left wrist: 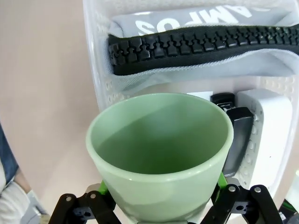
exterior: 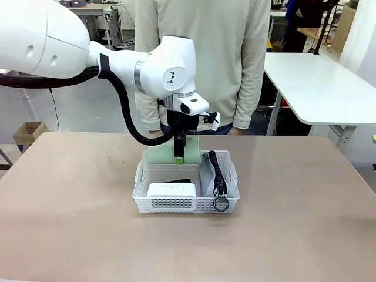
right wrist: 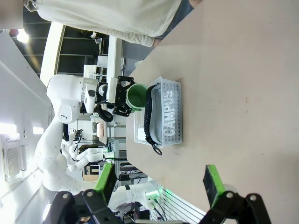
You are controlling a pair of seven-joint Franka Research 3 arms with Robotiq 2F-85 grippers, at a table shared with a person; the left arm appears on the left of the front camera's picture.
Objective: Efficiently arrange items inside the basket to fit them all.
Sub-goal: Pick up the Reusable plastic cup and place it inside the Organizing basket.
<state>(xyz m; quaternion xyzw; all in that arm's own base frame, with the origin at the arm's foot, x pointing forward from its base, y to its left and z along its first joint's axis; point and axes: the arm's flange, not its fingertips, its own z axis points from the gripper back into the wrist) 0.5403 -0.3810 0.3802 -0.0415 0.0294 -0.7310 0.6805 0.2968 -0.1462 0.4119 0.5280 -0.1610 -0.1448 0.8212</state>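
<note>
My left gripper [exterior: 180,154] is shut on the pale green cup [exterior: 163,155], holding it upright at the far short end of the white basket [exterior: 141,187]. In the left wrist view the cup [left wrist: 159,149] sits between my green-padded fingers [left wrist: 102,187], over the basket's end wall [left wrist: 95,70]. Inside lie the grey pouch [left wrist: 201,23] with its black zipper strap [exterior: 216,170] and ring [exterior: 221,204], the white box [exterior: 171,190] and the black stapler [left wrist: 237,135]. My right gripper [right wrist: 161,186] hangs open over bare table, well away from the basket [right wrist: 170,112].
A person in a cream sweater [exterior: 200,59] stands at the table's far edge just behind the basket. The brown tabletop [exterior: 294,223] spreads bare around the basket. Another white table [exterior: 317,82] stands at the back right.
</note>
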